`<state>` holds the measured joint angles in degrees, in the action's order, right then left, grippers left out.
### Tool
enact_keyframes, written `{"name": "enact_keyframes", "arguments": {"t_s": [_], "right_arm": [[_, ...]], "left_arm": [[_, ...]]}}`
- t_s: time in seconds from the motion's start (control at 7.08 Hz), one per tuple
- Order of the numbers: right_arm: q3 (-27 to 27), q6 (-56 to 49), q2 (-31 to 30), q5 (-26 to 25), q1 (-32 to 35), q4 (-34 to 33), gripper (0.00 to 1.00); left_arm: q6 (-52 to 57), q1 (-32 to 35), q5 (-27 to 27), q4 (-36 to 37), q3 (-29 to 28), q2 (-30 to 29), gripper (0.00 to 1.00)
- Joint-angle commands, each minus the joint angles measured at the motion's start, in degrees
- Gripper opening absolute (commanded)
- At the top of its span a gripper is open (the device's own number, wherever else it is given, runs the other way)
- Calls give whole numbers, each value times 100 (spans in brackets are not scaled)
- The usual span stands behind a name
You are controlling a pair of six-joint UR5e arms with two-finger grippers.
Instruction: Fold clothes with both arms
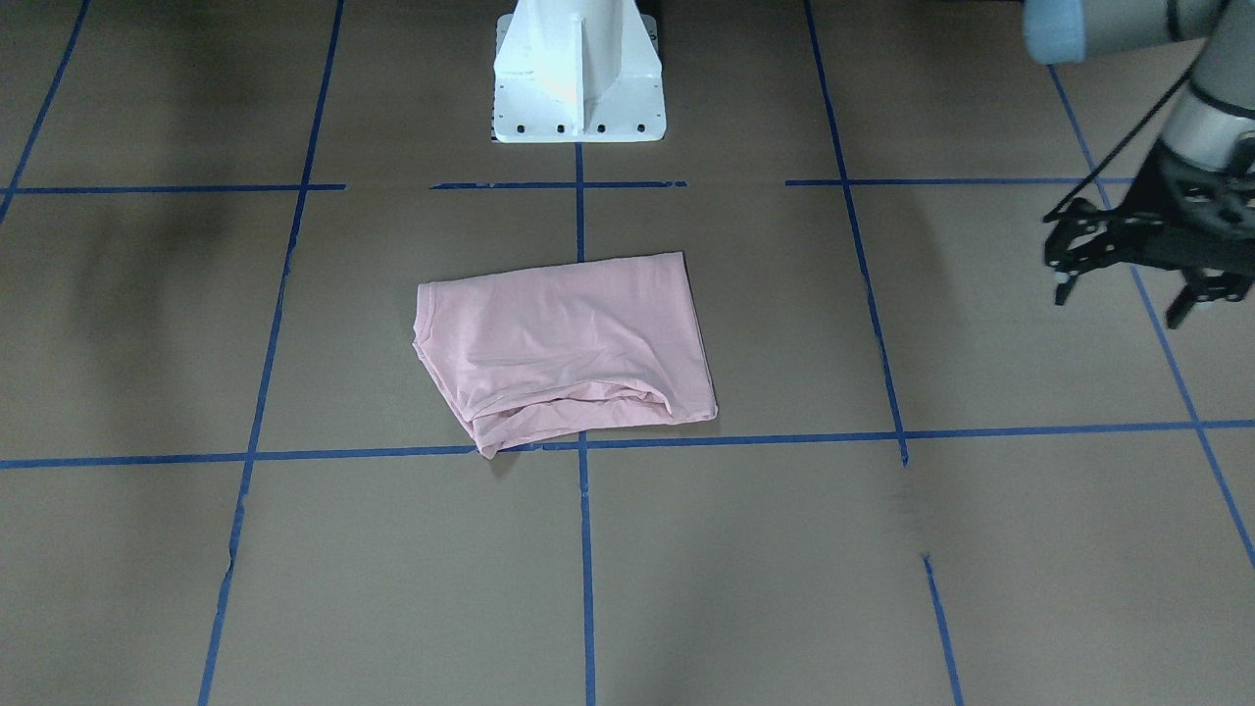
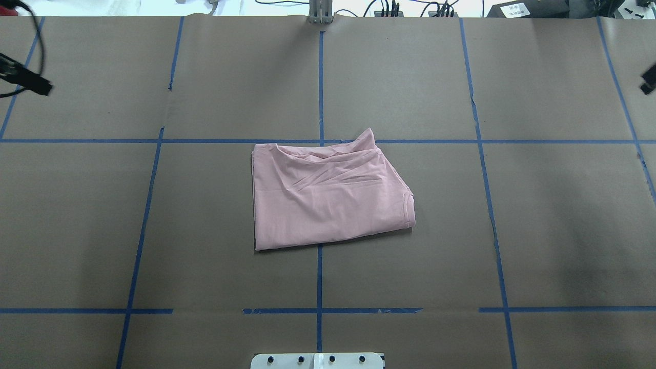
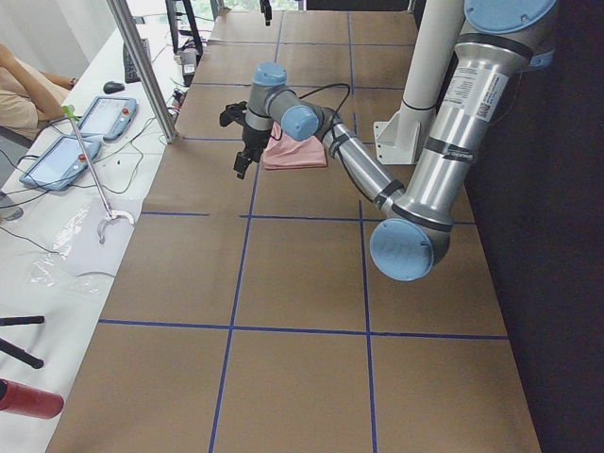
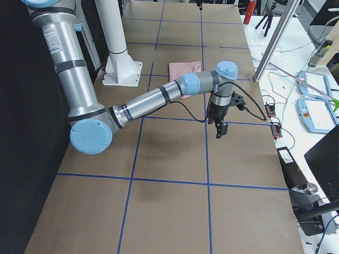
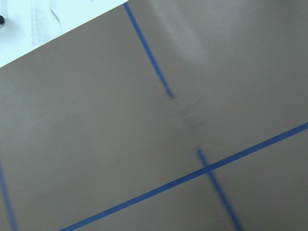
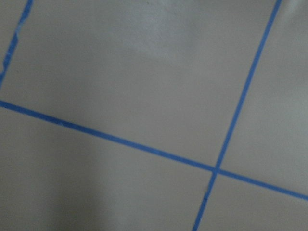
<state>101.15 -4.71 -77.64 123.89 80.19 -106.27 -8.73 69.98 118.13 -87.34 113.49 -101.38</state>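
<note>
The clothes, one pink t-shirt point(image 1: 569, 343) point(image 2: 328, 195), lie folded into a rough rectangle at the middle of the table, print hidden. Neither gripper touches them. My left gripper point(image 1: 1123, 299) hangs above the table far to my left of the shirt, fingers spread open and empty; it also shows in the overhead view as a dark shape point(image 2: 25, 79) at the left edge. Only a black sliver of my right gripper point(image 2: 648, 82) shows at the right edge; in the right side view the right gripper point(image 4: 220, 127) hovers over the table, its fingers spread open. Both wrist views show only brown paper and blue tape, save for a white area beyond the table in a corner of the left one.
The white pedestal base point(image 1: 578, 78) stands behind the shirt. Blue tape lines point(image 2: 320, 77) grid the brown table cover. Beyond the far edge are teach pendants point(image 3: 104, 118), cables, a metal post point(image 3: 142, 66) and a person's arm point(image 3: 24, 90).
</note>
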Motion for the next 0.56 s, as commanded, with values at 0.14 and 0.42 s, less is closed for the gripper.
{"name": "enact_keyframes", "arguments": {"t_s": [0.14, 0.42], "right_arm": [[-17, -223, -1303, 214, 620, 308, 100], [-43, -206, -1787, 597, 638, 807, 100]], "left_arm": [[-316, 577, 88, -72, -657, 971, 100], [-167, 1346, 662, -256, -924, 1128, 100]]}}
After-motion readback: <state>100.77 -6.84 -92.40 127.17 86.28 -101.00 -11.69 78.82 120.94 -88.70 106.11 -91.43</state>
